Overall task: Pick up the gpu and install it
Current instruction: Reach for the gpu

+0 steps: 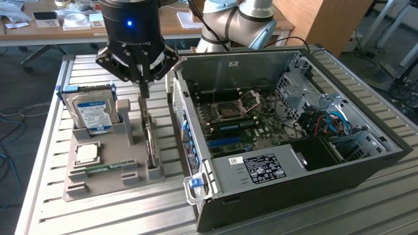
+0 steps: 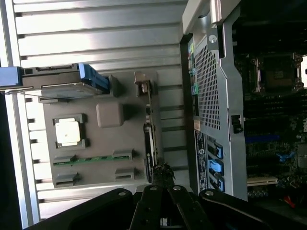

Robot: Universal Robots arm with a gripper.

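1. Exterior view: the gripper (image 1: 143,94) hangs straight down over the side of the grey holder tray (image 1: 114,142) nearest the open computer case (image 1: 261,169).
2. The gpu (image 1: 150,142) stands on edge in the tray's long slot, just beside the case wall. It is not lifted.
3. Gripper state: the fingers are pressed together. Whether they pinch the card's upper edge at the end towards the arm is hard to make out.
4. Wrist view: the gripper (image 2: 160,173) sits above one end of the gpu (image 2: 148,129), which runs thin along the tray (image 2: 129,143).
5. Other parts in the tray sit apart from the gripper: hard drive (image 1: 95,113) upright, processor chip (image 1: 87,153) flat, memory stick (image 1: 104,169) in its groove.
6. The case lies open on the slatted surface (image 1: 130,210) with the motherboard (image 1: 242,117) exposed. No card is fitted in its blue slots.
7. Step in hand, by my reading: the pick-up, with the grasp itself unclear. Install not begun.
8. Judgement: the card sits between slot walls, and whether it is gripped yet can't be told. Getting it out calls for a straight pull along the slot, without tilt, or the far end may bind.
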